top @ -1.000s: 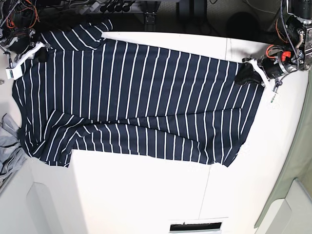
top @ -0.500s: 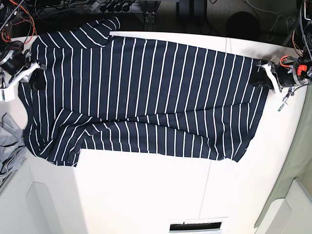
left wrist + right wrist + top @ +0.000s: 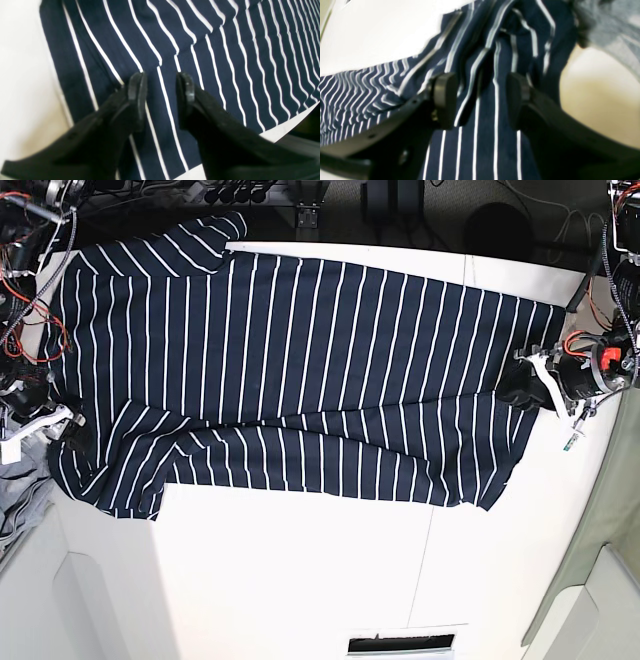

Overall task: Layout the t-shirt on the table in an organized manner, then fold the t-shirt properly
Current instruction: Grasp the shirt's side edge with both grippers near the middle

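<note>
Both grippers came nearer, now parted | t-shirt long axis left-right, sleeves seemingly left | table

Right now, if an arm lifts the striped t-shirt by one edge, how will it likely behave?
The t-shirt will probably hang limp: it already buckles into soft folds near the right gripper. It likely drags rather than slides cleanly, since it lies flat across the table. It looks light and thin.
</note>
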Action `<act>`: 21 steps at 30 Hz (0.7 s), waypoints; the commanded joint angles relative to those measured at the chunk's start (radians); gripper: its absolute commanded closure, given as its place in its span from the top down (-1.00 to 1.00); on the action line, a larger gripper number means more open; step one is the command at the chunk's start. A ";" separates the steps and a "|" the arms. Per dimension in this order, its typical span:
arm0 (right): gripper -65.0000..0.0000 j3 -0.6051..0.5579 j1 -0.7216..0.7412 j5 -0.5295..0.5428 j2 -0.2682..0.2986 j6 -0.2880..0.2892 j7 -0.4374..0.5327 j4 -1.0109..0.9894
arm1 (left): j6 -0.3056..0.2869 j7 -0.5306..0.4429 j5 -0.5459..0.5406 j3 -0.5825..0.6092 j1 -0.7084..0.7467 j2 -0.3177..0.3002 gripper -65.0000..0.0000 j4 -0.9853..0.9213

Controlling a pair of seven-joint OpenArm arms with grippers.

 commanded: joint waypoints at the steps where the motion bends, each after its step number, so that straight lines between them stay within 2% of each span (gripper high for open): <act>1: -0.04 0.000 0.040 0.015 0.006 0.013 0.017 -0.014 | -0.006 -0.027 -0.013 -0.008 -0.014 -0.015 -0.30 0.004; 7: -0.04 -0.076 0.072 0.005 -0.033 0.020 0.055 -0.106 | -0.006 -0.049 0.026 -0.008 -0.014 0.006 -0.29 -0.013; 11: -0.05 -0.157 0.072 -0.045 -0.065 0.013 0.078 -0.107 | 0.010 -0.102 0.081 -0.008 -0.019 0.011 0.04 -0.013; 16: -0.05 -0.180 0.072 -0.049 -0.096 0.008 0.085 -0.106 | 0.021 -0.129 0.112 -0.008 -0.020 0.011 0.06 -0.014; 21: -0.05 -0.180 0.072 -0.053 -0.098 0.008 0.099 -0.106 | 0.081 -0.154 0.117 -0.008 -0.040 0.018 0.06 -0.034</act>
